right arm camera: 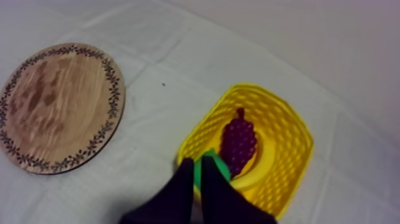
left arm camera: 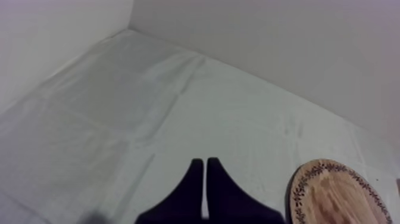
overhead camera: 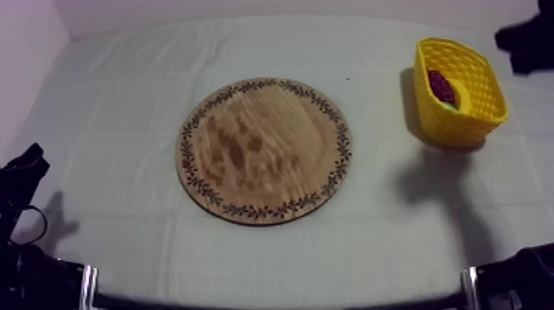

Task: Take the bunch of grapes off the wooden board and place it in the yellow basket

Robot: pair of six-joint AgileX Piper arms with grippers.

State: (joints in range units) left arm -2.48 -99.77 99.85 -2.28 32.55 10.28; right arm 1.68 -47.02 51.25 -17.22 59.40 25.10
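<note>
One wooden board lies flat at the centre of the cloth, and its top carries nothing. One yellow basket stands well apart from it, toward the far right of the table.

One bunch of grapes, dark red, lies inside the yellow basket with its stem end toward the far wall. One banana lies in the same basket as a smooth yellow curve, touching the grapes and partly under them. One green object also sits in the basket by the near rim.

Two grippers are counted:
- The left gripper has its fingers pressed together into a narrow wedge, pinching nothing. It is high over bare cloth, well to the left of the board.
- The right gripper has its fingers pressed together in the same way, holding nothing. It hangs high up, to the right of the basket and beyond it, apart from the grapes.

Hidden or unclear:
- The right gripper's fingers cover most of the green object, so its kind cannot be determined.
- From the left wrist, the board is cut off and part of its patterned rim shows.
- From above, the right arm is cut off at the far right edge.
- From above, the basket's wall conceals the lower part of its contents.
</note>
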